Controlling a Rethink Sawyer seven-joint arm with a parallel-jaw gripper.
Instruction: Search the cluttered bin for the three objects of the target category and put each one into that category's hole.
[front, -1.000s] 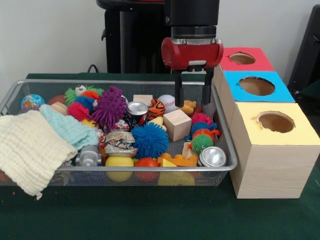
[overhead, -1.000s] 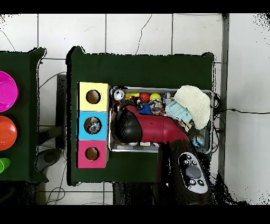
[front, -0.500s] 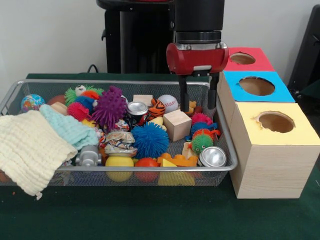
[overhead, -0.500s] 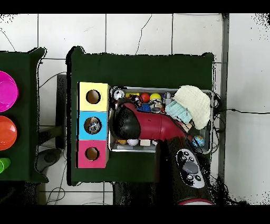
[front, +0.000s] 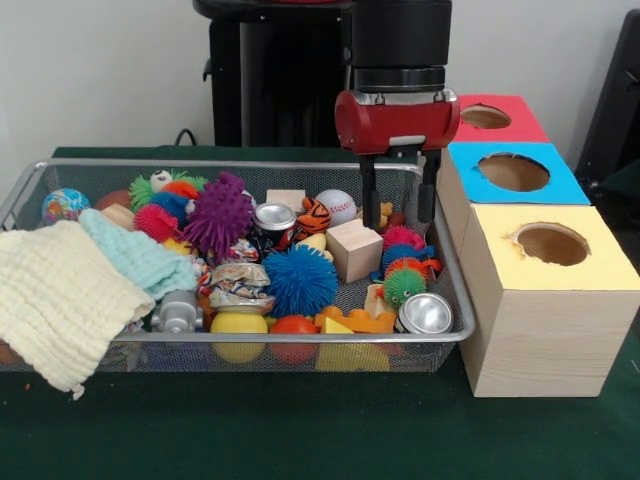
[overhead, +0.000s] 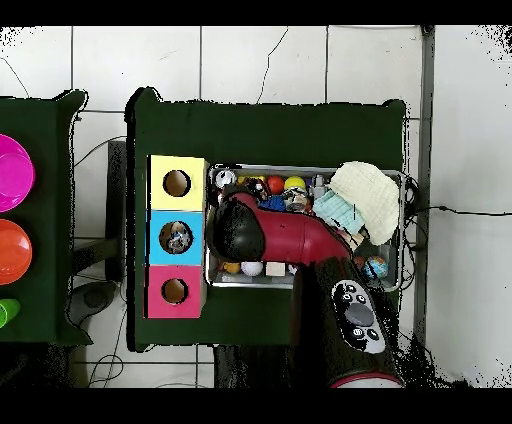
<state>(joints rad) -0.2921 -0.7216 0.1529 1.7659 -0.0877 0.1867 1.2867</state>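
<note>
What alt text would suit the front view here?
A red and black gripper hangs open and empty over the right end of a wire mesh bin crammed with spiky balls, cans, blocks and cloths. Beside the bin stand three wooden boxes with holes, topped yellow, blue and red.

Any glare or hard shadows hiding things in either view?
Front view: even light, only a bright glint on the can lid at the wire basket front; the jaws stand open. Overhead view: no glare, but the arm covers the basket's middle.
</note>
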